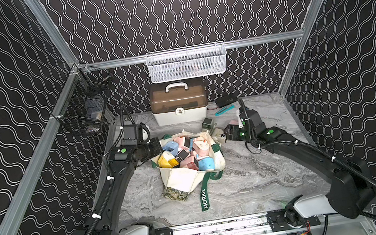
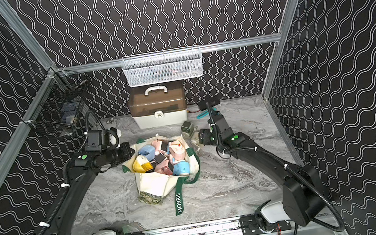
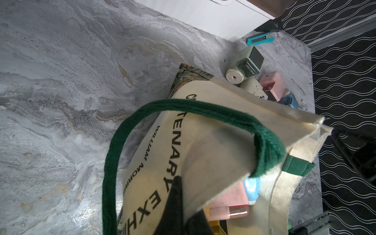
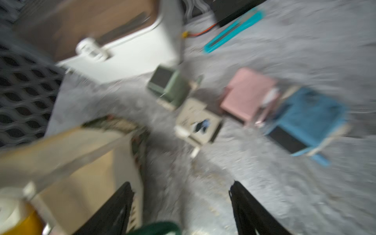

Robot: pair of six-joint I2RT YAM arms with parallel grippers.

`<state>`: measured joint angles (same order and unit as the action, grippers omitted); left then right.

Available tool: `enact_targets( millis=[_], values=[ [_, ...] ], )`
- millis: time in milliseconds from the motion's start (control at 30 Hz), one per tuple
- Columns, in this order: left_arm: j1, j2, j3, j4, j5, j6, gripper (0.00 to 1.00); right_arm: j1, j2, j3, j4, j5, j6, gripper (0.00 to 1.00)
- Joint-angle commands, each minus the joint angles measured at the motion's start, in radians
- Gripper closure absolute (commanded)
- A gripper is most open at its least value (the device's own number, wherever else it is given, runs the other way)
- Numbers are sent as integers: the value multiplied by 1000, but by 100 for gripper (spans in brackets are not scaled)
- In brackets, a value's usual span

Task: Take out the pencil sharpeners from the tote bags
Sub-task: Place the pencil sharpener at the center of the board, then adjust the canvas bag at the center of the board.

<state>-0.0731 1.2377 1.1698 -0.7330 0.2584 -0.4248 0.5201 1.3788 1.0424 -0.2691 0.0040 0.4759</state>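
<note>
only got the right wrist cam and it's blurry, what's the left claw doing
observer: The left claw is shut on the rim of the tote bag, holding that edge up.
operator: bag empty yet
observer: No, it is full of pencil sharpeners: pink, blue, yellow.
operator: where's the lettered strap
observer: The MORRIS strap lies flat on the table, on the robot's side of the bag.

Straight ahead I've got a white case with a brown lid (image 1: 179,106) under a white mesh basket (image 1: 186,66). A teal utility knife (image 1: 224,110) lies just right of the case. A black wire basket (image 1: 86,113) hangs on the left.
</note>
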Motion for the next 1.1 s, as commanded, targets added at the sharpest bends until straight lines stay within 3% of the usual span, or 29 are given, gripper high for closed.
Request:
enact_targets(
  millis=[0,200,400,533,767,1067],
  values=[
    [6,-4,-2,-21,1,-11,100,45,2,5,35,-149,-52,22],
    [7,-4,-6,-19,-1,-10,100,76,57,17,19,-199,-87,24],
    [7,-3,-4,-22,2,-10,100,89,131,50,-10,-192,-94,40],
    [7,-6,-5,-19,2,-11,100,94,141,52,-22,-193,-97,62],
    [22,31,27,-22,11,-18,100,163,192,60,52,-307,-122,100],
    [27,37,36,-13,17,-22,100,355,251,84,167,-483,-175,100]
  ],
)
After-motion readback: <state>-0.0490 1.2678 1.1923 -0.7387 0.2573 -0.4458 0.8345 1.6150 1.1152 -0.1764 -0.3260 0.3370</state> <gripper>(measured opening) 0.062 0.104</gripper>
